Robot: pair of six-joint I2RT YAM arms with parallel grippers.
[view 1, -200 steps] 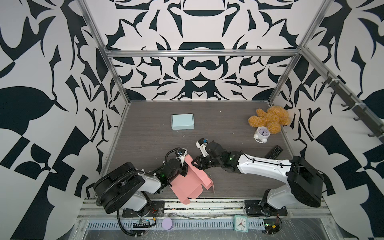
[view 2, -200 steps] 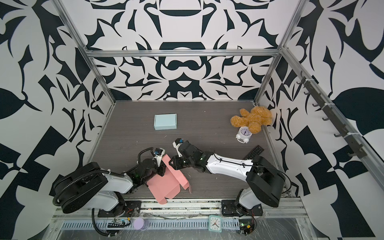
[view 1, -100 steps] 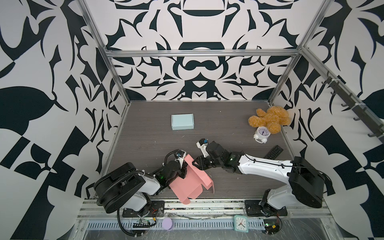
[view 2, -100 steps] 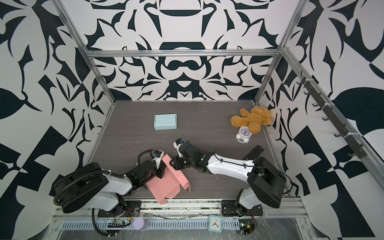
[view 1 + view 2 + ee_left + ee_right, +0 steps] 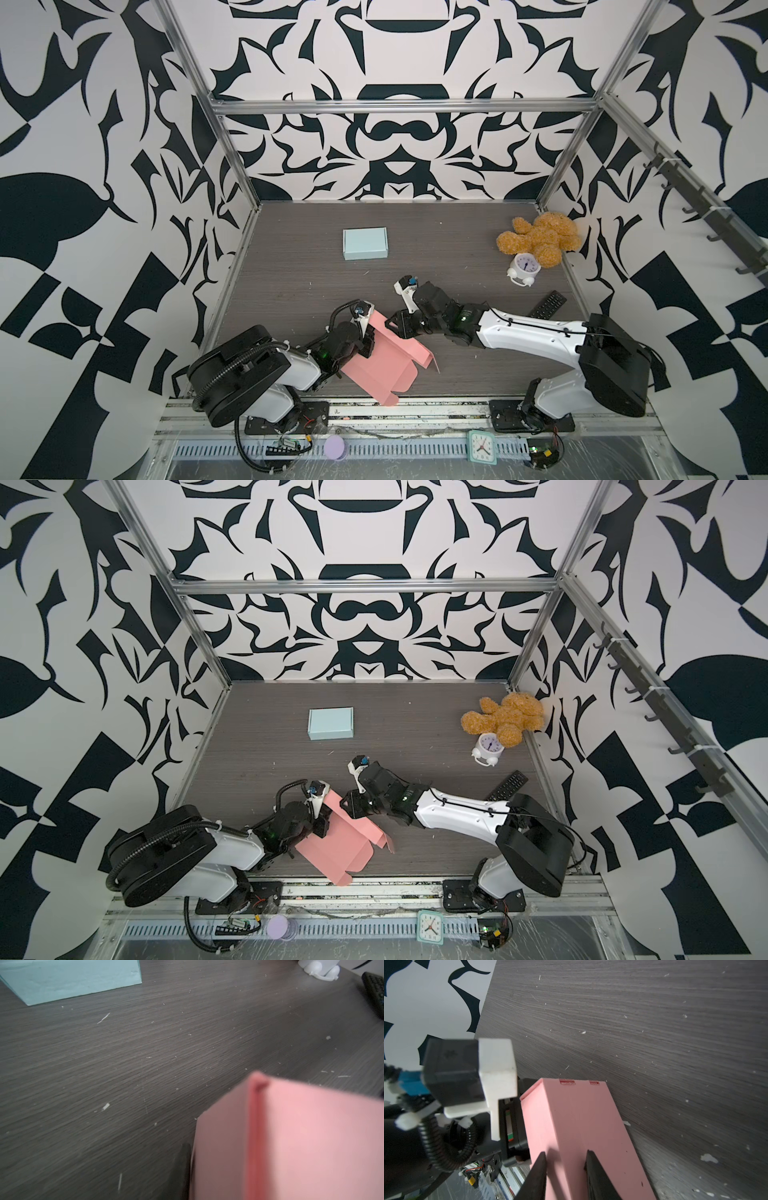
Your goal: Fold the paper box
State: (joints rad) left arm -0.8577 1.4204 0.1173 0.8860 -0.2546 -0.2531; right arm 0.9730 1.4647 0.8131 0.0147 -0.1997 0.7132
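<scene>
- Pink paper box (image 5: 386, 370): a part-folded blank at the near edge of the worktop (image 5: 457, 257), between the two arms. One long wall stands raised along its far side. The flat panels and flaps spread toward the front rail.
- Handling, as a judgement: thin card, very light, stiff only along its creases and floppy across open panels. It will slide on the smooth worktop under any sideways push. It dents or kinks if squeezed hard away from a crease.
- Where to take hold, as a judgement: on the top edge of the raised wall close to a crease, with a second contact pinning the base panel flat. The free flaps are poor holds, since they bend instead of carrying the fold.
- Left claw (image 5: 366, 341): at the far-left end of the raised wall. The left wrist view shows one dark finger (image 5: 182, 1167) just beside the pink wall; the other finger is hidden. Whether it pinches the card cannot be told.
- Right claw (image 5: 565, 1155): partway along the same wall, close to the left claw, its fingers spread, with pink card showing in the gap. Contact with the card is unclear.
- Surroundings: a closed pale blue box (image 5: 365, 243) lies well apart toward the back. A teddy bear (image 5: 540, 239), an alarm clock (image 5: 524, 268) and a remote control (image 5: 547, 304) lie at the right side.
</scene>
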